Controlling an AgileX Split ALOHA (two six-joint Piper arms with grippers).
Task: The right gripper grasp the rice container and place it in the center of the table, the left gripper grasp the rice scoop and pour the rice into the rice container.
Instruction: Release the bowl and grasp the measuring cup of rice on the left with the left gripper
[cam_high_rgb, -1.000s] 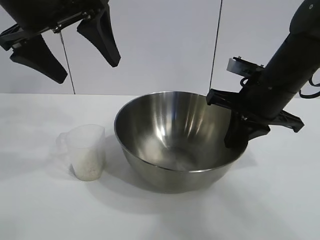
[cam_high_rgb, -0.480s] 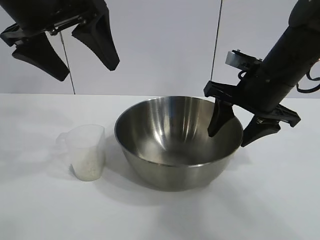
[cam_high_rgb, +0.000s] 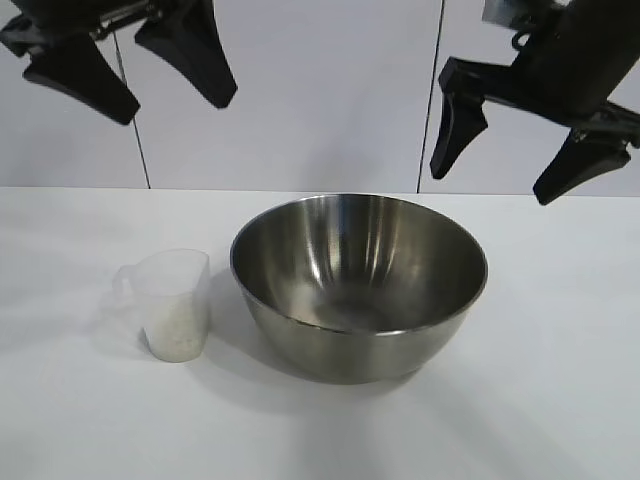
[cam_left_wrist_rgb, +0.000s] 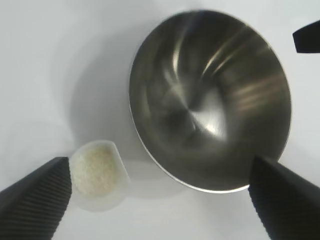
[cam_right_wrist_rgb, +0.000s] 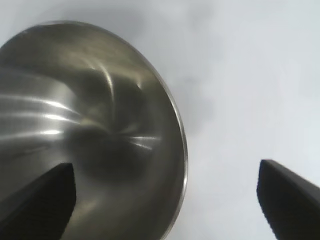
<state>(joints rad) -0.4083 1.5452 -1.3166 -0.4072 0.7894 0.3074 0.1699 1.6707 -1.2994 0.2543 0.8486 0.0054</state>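
Rice container (cam_high_rgb: 359, 285): stands upright near the middle of the table (cam_high_rgb: 560, 400), nothing gripping it — its polished inside shows only reflections.
Rice scoop (cam_high_rgb: 172, 303): sits upright on the table just beside the container, on the exterior view's left; the two stand close, whether touching I cannot tell.
Rice (cam_high_rgb: 176, 337): whitish grains fill the lower part of the scoop.
Right gripper (cam_high_rgb: 515, 150): hangs in the air above the container's right rim, well clear of it, fingers spread wide and holding nothing.
Left gripper (cam_high_rgb: 160, 78): hovers high over the table's left side, above the scoop — fingers spread wide, nothing between them.
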